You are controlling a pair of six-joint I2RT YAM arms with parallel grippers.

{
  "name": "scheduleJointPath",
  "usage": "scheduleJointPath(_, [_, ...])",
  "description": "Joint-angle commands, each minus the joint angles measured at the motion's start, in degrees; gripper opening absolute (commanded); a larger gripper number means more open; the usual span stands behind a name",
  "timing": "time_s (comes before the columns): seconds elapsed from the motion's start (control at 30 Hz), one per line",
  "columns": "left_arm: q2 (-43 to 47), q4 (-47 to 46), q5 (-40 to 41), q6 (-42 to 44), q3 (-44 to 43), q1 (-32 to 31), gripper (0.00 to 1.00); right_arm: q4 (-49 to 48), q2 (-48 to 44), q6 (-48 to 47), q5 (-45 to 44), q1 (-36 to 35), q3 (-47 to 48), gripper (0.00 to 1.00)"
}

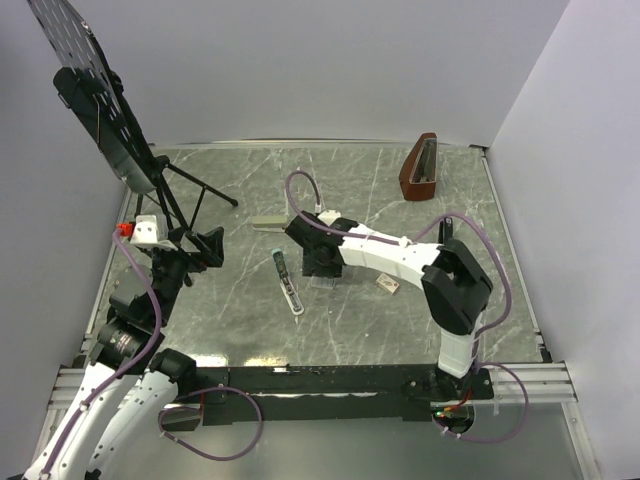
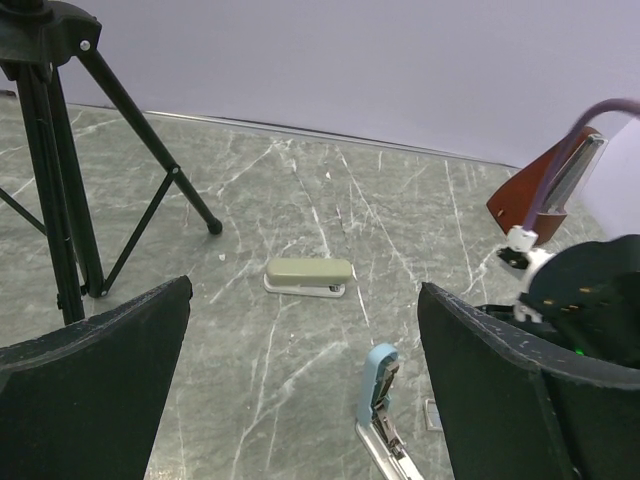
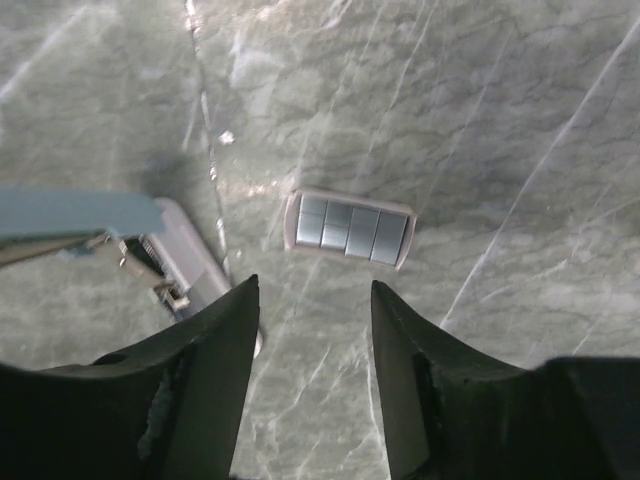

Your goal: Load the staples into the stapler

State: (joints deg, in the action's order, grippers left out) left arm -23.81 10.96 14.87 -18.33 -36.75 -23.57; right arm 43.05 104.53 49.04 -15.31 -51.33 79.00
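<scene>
The stapler [image 1: 287,282] lies hinged open at mid-table; its lid is light blue and its base silvery [image 2: 378,400] [image 3: 150,245]. The staples [image 3: 348,228] are grey strips side by side in a small pale tray just right of the stapler. My right gripper [image 3: 312,285] hangs close over the table just short of that tray. Its jaws are partly apart with only bare table between them. In the top view most of the tray shows just below that gripper. My left gripper [image 2: 300,330] is wide open and holds nothing, off to the left [image 1: 205,248].
A grey-green stapler [image 1: 268,223] [image 2: 308,275] lies shut behind the open one. A small whitish-tan box [image 1: 388,284] sits right of the right gripper. A black tripod stand [image 1: 150,190] [image 2: 60,150] fills the left side. A brown wedge-shaped case [image 1: 420,168] stands at the back right.
</scene>
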Motion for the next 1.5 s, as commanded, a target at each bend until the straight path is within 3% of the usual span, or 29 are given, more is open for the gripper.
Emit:
scheduleJointPath(0.0, [0.61,-2.08,0.33,-0.39,0.01,-0.25,0.99,2.22,2.86,1.41,-0.07,1.23,3.17,0.52])
scheduleJointPath(0.47, [0.52,-2.08,0.24,-0.22,0.01,-0.51,0.99,1.25,7.09,1.33,0.64,1.94,3.26,0.43])
scheduleJointPath(1.47, [0.61,-2.0,0.07,-0.22,0.1,-0.51,1.0,5.56,9.11,3.17,-3.41,1.76,3.62,0.41])
